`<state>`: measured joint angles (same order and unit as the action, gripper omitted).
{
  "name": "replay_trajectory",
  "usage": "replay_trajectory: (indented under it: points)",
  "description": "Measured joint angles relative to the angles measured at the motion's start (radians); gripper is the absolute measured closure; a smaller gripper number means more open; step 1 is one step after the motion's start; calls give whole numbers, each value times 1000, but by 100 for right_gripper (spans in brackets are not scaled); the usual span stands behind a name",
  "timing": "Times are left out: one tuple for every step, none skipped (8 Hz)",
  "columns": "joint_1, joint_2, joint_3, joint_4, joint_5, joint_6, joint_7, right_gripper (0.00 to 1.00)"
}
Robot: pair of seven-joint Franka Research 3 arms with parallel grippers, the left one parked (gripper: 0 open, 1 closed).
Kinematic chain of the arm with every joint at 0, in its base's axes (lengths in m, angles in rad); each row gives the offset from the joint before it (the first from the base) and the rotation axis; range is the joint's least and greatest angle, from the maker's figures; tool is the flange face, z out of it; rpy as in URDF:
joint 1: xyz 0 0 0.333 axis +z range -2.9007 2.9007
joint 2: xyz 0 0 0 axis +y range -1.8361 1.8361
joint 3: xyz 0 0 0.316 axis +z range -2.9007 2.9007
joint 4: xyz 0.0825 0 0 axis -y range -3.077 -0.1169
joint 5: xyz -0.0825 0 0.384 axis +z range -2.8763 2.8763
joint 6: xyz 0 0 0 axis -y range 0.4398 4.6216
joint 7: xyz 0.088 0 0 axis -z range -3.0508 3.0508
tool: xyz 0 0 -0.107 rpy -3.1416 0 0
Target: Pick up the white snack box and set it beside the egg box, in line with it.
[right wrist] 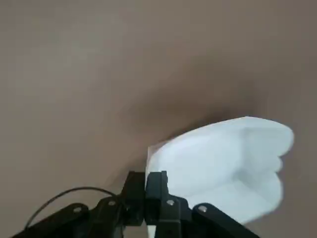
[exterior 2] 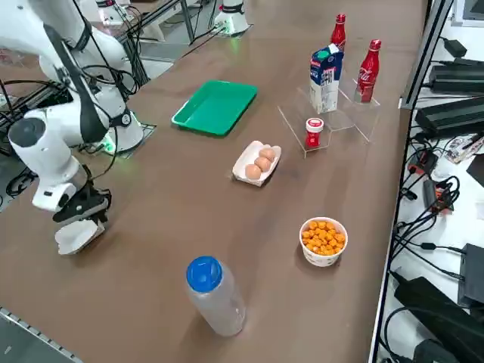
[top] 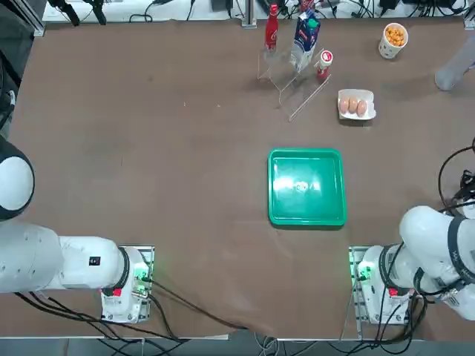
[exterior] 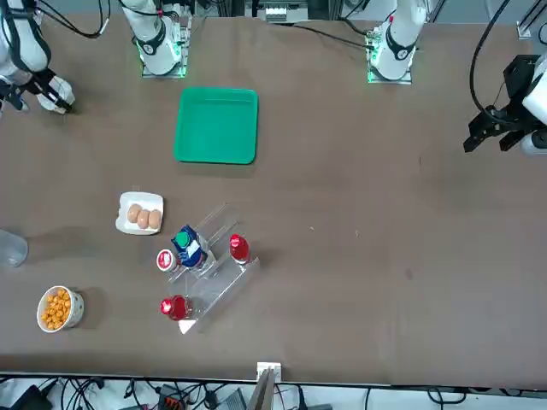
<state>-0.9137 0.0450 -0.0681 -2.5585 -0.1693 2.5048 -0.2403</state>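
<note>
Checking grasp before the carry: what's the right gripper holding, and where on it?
The right gripper is shut on the white snack box, pinching its edge at one corner.

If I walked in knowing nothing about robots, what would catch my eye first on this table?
Probably the bright green tray near the middle of the brown table, then the egg box with three brown eggs just beyond it. Off at the robot's right edge, the right gripper is pinched shut on the rim of the white snack box, far from the eggs.
</note>
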Motion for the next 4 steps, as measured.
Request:
replay_trajectory:
  points:
    - [38,-53,15,20,1,-92,0,98]
    - [103,-93,23,44,2,-166,2,98]
    - [177,-111,28,72,5,-190,5,98]
    - [264,-108,31,118,9,-197,7,98]
